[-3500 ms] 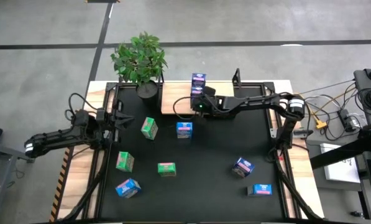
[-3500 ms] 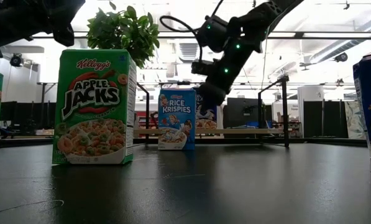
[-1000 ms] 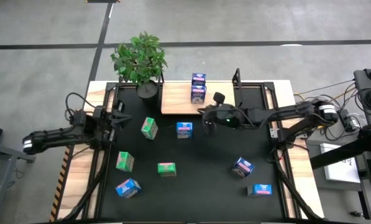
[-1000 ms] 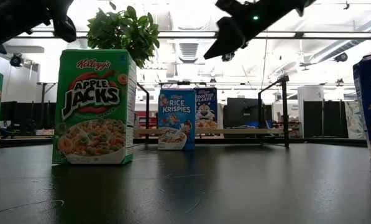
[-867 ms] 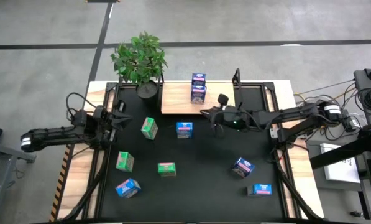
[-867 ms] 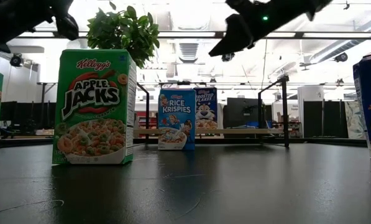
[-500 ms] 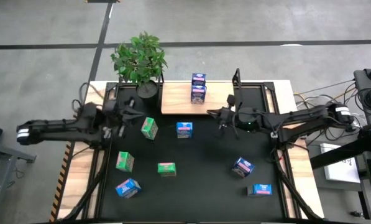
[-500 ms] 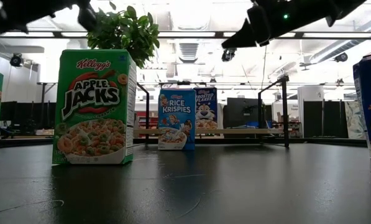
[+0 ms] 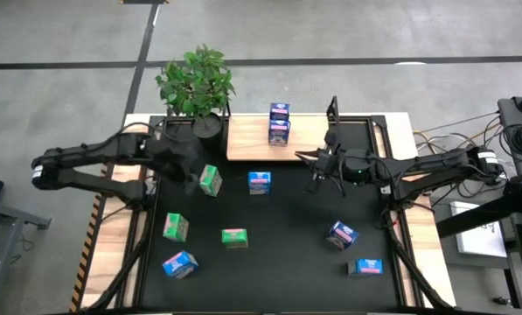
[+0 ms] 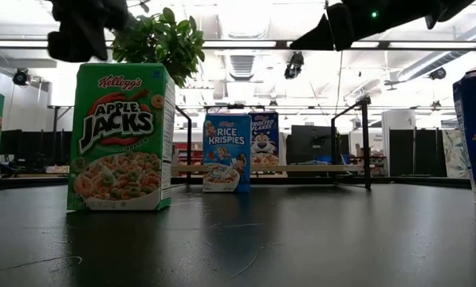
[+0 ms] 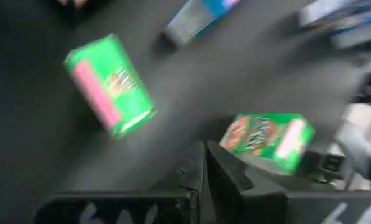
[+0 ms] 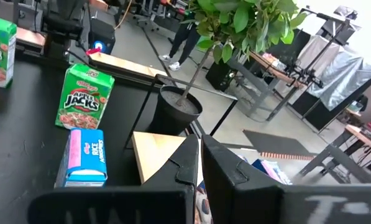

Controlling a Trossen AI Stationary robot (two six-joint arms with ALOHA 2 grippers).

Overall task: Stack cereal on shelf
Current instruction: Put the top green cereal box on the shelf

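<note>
The left gripper (image 9: 187, 166), jaws together, hangs just beside the Apple Jacks box (image 9: 211, 180) near the desk's (image 9: 121, 236) back left corner and could knock it over.

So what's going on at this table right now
A two-armed robot is putting small cereal boxes onto a wooden shelf board at the back of the black mat. Two blue boxes already stand on the board. The right gripper hangs shut and empty just in front of the board. The left gripper, also shut and empty, is beside an upright green box. Six other boxes wait loose on the mat.
</note>
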